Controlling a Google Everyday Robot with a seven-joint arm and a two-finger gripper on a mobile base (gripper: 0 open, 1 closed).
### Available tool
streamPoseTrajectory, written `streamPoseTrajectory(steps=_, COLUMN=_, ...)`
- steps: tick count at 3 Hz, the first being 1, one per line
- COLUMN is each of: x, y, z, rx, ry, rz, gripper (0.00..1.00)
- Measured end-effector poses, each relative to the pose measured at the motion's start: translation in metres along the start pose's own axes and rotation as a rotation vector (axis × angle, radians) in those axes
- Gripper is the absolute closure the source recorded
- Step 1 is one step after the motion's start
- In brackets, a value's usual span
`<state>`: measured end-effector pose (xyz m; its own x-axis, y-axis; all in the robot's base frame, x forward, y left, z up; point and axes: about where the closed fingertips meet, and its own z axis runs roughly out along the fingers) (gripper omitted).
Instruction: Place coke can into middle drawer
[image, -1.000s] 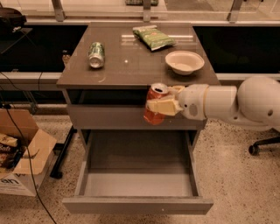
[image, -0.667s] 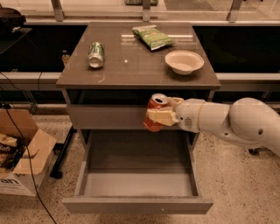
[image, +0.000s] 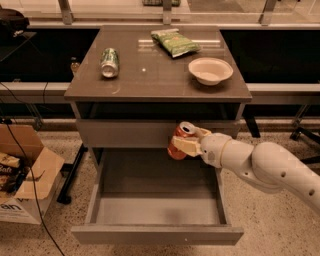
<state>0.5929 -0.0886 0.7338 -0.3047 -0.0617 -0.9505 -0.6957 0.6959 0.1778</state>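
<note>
The 1 camera view looks down on a grey cabinet whose wide, shallow grey middle drawer (image: 157, 234) is pulled out towards the viewer. The robot's white arm (image: 265, 165) reaches in from the right, and its cream-coloured claw (image: 183, 146) is clenched around the small red coke can with a silver top (image: 183, 132). The can hangs tilted in the air, just in front of the closed plain grey drawer front (image: 125, 133) above and over the back right part of the open tray, well clear of its floor. Several things could go wrong from here. Let go at this height and tilt, the can would likely land on its edge, tip over and roll. A careless descent could scrape it against the closed front just behind it. The forearm could also catch the drawer's right side wall, since it comes in low across that side. As for containers, the drawer shows only bare grey floor, and the shallow cream bowl (image: 210, 70) on the brown worktop (image: 150, 82) looks empty. The open cardboard box (image: 30, 180) on the floor at left holds dark packets I cannot identify. Also on the worktop are a green-and-silver can lying on its side (image: 109, 62) and a green snack bag (image: 175, 42).
</note>
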Motion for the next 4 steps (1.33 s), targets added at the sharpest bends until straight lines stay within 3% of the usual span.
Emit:
streamPoseTrajectory(steps=1, x=0.013, y=-0.005, z=0.004, rx=-0.001, ry=-0.004, rz=0.03, gripper=1.0)
streamPoseTrajectory(steps=2, x=0.032, y=-0.005, z=0.011, rx=0.003, ry=0.063, rz=0.005, gripper=1.0)
streamPoseTrajectory(steps=4, x=0.121, y=-0.007, z=0.027, rx=0.034, ry=0.269, rz=-0.034, gripper=1.0)
